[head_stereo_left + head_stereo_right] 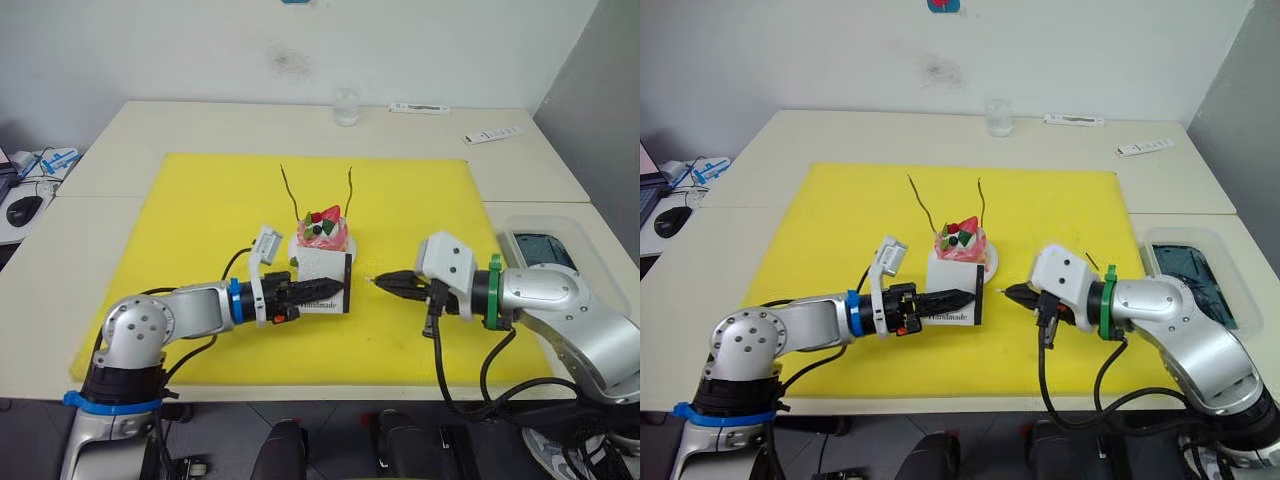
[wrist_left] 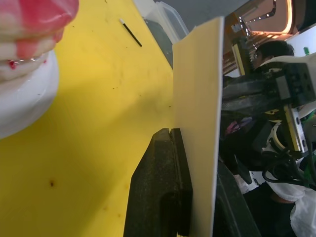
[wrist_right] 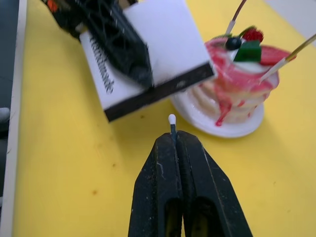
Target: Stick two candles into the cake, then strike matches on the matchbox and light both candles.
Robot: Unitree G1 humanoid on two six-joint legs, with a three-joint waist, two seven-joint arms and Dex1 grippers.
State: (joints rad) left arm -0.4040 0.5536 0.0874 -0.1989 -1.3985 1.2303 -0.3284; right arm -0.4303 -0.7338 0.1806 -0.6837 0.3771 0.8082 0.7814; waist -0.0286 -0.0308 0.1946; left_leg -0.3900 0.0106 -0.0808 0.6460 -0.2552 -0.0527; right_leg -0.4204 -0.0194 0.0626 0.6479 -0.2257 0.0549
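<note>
A pink layered cake [image 3: 237,84] with red, dark and green toppings is seen on a white plate [image 3: 217,123]. The box [image 3: 148,59] is white with a black strip. The mat [image 1: 200,200] is yellow, the worktop [image 1: 200,120] cream. The match [image 3: 172,123] is white-tipped.

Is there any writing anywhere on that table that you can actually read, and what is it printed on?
"Handmade": black lettering on the white matchbox held by the left gripper, near its lower edge; partly covered in the right wrist view.
White strips at the table's far edge: any markings are too small to read.
Nothing else readable.
</note>
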